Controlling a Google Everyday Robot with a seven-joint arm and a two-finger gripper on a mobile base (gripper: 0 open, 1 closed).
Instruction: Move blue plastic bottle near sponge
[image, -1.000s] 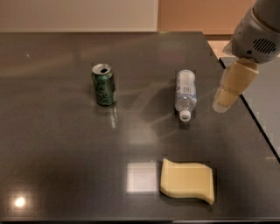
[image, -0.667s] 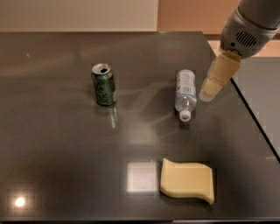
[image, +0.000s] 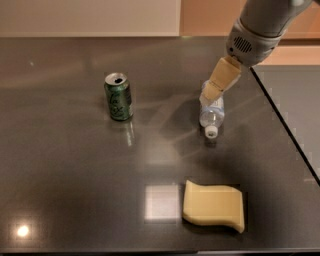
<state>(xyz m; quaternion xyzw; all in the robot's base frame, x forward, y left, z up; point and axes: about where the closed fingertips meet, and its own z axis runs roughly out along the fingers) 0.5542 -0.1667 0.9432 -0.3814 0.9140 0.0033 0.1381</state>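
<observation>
Gripper is placed over the far end of blue plastic bottle, laid flat by the bench's right edge; grip state cannot be told; long axis and cap are pointed at sponge by the near edge.

Dark glossy table, w/ ceiling-light glare near front edge. Three items on it:
- green can, upright, top opened, left of centre.
- blue plastic bottle on its side, white cap toward front, right of centre, well apart from can.
- sponge flat, front right, near bottle's cap end but apart.

Gripper over bottle's far end; contact not clear.
</observation>
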